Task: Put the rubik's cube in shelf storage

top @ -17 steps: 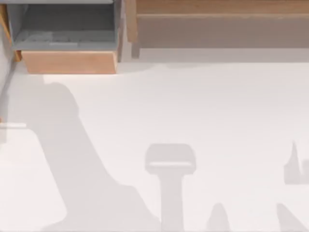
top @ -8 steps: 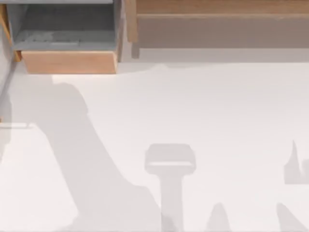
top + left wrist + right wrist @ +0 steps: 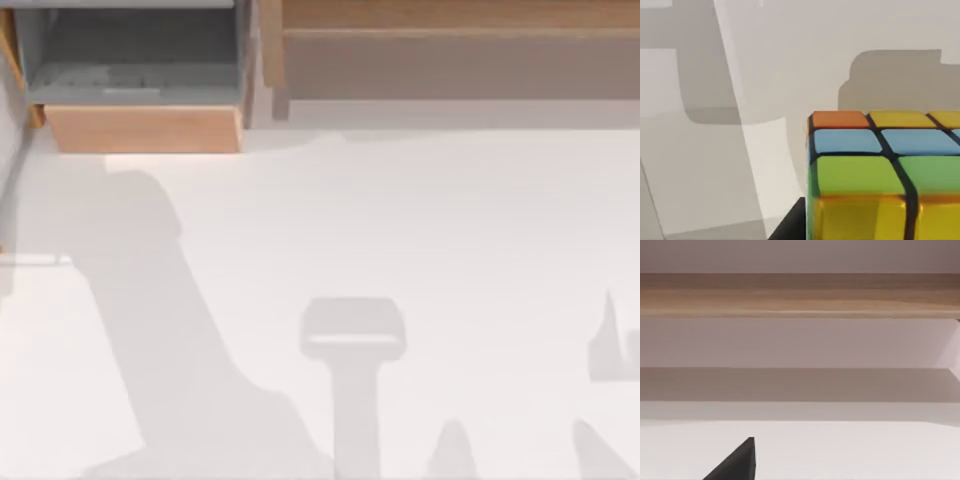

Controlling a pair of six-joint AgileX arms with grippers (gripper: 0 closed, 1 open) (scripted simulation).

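While the small multicoloured tiled rubik's cube sits close under our left claw, grip state unclear, the long light-brown wooden shelf storage lies well beyond; a loose hold risks dropping it.

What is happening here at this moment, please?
The cube sits very close to the left wrist camera, its orange, yellow, blue and green tiles above the white table. Whether the left tool grips it cannot be told. The shelf stands along the table's far edge at the right, with a grey-lined box at its left. The right wrist camera faces the shelf's wood ledge.
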